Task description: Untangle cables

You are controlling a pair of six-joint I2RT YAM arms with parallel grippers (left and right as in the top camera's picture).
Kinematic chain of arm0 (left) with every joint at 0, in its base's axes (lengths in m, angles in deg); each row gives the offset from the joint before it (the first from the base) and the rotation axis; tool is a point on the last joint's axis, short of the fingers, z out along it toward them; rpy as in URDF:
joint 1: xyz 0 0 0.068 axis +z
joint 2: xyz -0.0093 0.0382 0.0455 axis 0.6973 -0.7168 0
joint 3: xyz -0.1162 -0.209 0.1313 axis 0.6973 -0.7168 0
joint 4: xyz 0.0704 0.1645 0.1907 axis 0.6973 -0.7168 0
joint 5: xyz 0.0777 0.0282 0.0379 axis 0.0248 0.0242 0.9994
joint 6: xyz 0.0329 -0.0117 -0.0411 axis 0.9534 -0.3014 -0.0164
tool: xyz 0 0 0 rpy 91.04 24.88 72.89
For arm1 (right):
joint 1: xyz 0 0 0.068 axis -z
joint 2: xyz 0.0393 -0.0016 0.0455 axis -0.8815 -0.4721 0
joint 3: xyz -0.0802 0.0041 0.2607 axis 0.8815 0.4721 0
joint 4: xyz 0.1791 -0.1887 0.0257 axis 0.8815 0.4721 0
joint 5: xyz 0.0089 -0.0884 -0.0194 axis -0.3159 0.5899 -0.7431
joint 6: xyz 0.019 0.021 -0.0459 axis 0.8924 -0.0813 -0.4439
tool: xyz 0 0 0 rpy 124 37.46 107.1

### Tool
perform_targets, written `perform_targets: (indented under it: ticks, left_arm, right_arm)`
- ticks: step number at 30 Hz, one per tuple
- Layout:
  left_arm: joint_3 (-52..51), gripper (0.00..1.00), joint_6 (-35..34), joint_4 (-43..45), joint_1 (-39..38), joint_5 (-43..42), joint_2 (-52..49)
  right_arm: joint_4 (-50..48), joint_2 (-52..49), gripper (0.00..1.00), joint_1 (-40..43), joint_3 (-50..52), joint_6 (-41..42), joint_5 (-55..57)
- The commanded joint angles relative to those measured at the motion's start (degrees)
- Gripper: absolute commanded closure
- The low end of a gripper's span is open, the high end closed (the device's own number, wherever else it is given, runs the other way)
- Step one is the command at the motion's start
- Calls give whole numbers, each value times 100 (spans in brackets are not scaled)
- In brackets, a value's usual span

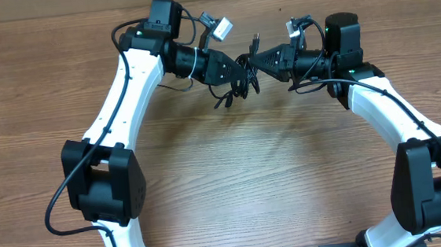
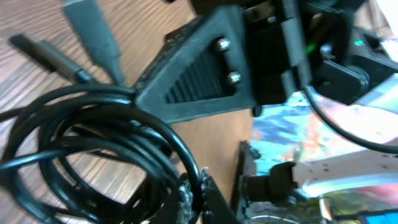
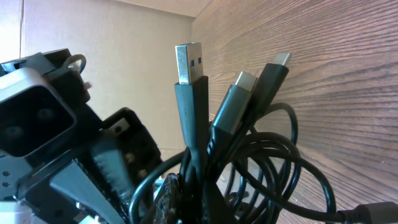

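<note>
Pinching the cables (image 1: 237,87) just below their plug ends, the right gripper (image 1: 253,60) is pressing its fingers together on the cords. The USB-A plug (image 3: 188,62) and two slimmer plugs are pointing straight away from its fingertips. The loose coil is lying between both grippers, over the far middle of the wooden table (image 1: 225,178). The left gripper (image 1: 230,69) is meeting that coil from the opposite side, though I cannot tell whether its fingers are clamping it. Both arms are sitting equally near, so any separating pull is likely running along the line between them.

Brown wood-grain tabletop (image 1: 233,185). Thick black wire loop (image 1: 52,216) hangs from the robot arm, left side. Thin black cables (image 1: 233,87): contact with surface indeterminate.
</note>
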State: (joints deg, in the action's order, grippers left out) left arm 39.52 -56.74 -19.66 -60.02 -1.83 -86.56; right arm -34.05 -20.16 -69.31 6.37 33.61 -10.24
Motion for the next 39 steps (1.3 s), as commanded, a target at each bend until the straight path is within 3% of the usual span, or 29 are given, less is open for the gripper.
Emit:
perform_targets:
  ticks: [1, 5, 7, 11, 19, 23, 25, 28, 34, 39]
  left_arm:
    - [144, 69, -146, 2, -118, 627, -13]
    - [144, 47, -162, 0, -199, 920, -13]
    - [144, 45, -160, 2, -245, 1023, -13]
    - [144, 53, -160, 2, -339, 1318, -13]
    - [144, 57, -160, 83, -490, 1707, -46]
    - [144, 64, -160, 66, -490, 2031, -52]
    - [144, 73, -157, 68, -490, 2055, -52]
    - [144, 96, -155, 70, -490, 2052, -52]
    - [144, 96, -116, 94, -420, 2048, -52]
    - [144, 96, -114, 87, -260, 1784, -52]
  right_arm:
    - [-44, 92, 96, 9, -160, -22, -76]
    - [-42, 92, 96, 9, -160, -20, -76]
    - [-42, 92, 96, 9, -160, -20, -79]
    - [-42, 92, 96, 9, -160, -20, -96]
    - [-39, 92, 96, 9, -160, -20, -188]
    - [-42, 92, 96, 9, -160, -17, -208]
    - [-42, 92, 96, 9, -160, -17, -243]
    - [-42, 92, 96, 9, -160, -24, -245]
    - [9, 92, 93, 9, -160, -52, -177]
    - [52, 92, 75, 9, -160, -92, -177]
